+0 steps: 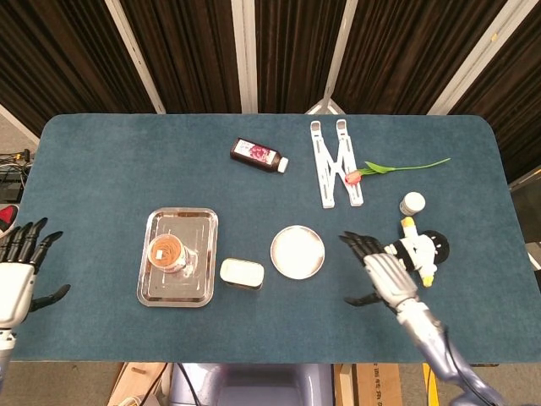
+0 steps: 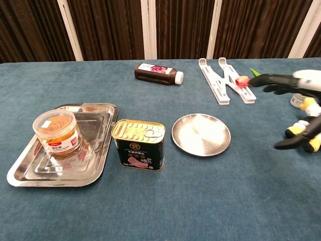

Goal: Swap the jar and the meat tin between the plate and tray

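Observation:
A clear jar [image 1: 167, 252] [image 2: 55, 132] with orange contents stands upright in the steel tray [image 1: 199, 228] [image 2: 98, 150]. The meat tin [image 1: 242, 273] [image 2: 139, 144] stands on the cloth between the tray and the round steel plate [image 1: 297, 252] [image 2: 201, 134], which holds nothing. My left hand [image 1: 17, 275] is open at the far left table edge, well away from the tray. My right hand [image 1: 378, 272] [image 2: 296, 100] is open, fingers spread, hovering to the right of the plate and beside the stuffed toy.
A black and yellow stuffed toy [image 1: 418, 251] [image 2: 306, 128] lies right of the plate, with a small white pot [image 1: 412, 203] behind it. At the back lie a dark bottle [image 1: 259, 156], a white folding stand [image 1: 336, 161] and a tulip [image 1: 393, 169].

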Motion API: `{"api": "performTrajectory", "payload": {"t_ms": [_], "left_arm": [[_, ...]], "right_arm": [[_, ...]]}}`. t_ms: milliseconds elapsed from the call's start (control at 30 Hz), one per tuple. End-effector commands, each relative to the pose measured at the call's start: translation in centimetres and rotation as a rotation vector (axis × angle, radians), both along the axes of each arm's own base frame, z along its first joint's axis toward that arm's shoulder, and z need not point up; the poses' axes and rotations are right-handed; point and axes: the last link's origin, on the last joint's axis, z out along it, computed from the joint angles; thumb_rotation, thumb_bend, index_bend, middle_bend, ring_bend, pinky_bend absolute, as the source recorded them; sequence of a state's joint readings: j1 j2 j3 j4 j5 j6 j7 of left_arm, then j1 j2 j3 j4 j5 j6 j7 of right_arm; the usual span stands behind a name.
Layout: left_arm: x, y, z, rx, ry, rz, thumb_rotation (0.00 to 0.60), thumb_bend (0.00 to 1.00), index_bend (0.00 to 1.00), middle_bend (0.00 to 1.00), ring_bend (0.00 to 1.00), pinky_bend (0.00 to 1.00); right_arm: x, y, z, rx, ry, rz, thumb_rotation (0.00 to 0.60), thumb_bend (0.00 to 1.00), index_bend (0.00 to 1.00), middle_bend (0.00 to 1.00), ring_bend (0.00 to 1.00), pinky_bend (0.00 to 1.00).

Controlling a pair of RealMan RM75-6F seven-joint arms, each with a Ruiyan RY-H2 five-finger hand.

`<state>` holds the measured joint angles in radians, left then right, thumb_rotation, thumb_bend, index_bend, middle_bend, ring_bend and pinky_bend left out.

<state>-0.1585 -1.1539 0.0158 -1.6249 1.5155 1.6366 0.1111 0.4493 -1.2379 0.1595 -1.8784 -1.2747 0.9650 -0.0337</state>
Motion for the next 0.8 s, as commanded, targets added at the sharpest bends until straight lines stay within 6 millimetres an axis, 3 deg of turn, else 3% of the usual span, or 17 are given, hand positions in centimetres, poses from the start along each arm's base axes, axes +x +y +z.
{"api": "performTrajectory", "payload": {"t_ms": [33, 400, 533, 800], "left_arm": [[-0.2, 0.0, 0.1, 0.008, -0.005, 0.014, 0.6, 0.04, 0.18, 0.01, 0.0, 0.0], [-0.6, 0.5, -0.1, -0.001, -0.024, 0.045, 0.6, 0.06, 0.18, 0.01, 0.0, 0.0], [-0.6, 0.5, 0.1, 0.009, -0.038, 0.052, 0.6, 0.12, 0.18, 0.02, 0.0, 0.0], [-0.8, 0.5, 0.5, 0.016, -0.054, 0.063, 0.6, 0.12, 0.18, 0.02, 0.0, 0.0]], "right_arm": [[4.4, -1.0, -2.4, 0.062, -0.028, 0.029, 0.6, 0.0, 0.06, 0.01, 0.06, 0.0], [8.6, -1.7, -7.1, 0.099, 0.028, -0.001, 0.6, 0.0, 0.06, 0.01, 0.09, 0.0], [10.0, -1.5, -8.2, 0.095, 0.034, -0.001, 0.6, 0.0, 0.11, 0.08, 0.15, 0.0], [11.9, -0.9, -9.9, 0.055, 0.039, -0.025, 0.6, 0.0, 0.16, 0.13, 0.23, 0.0]]}}
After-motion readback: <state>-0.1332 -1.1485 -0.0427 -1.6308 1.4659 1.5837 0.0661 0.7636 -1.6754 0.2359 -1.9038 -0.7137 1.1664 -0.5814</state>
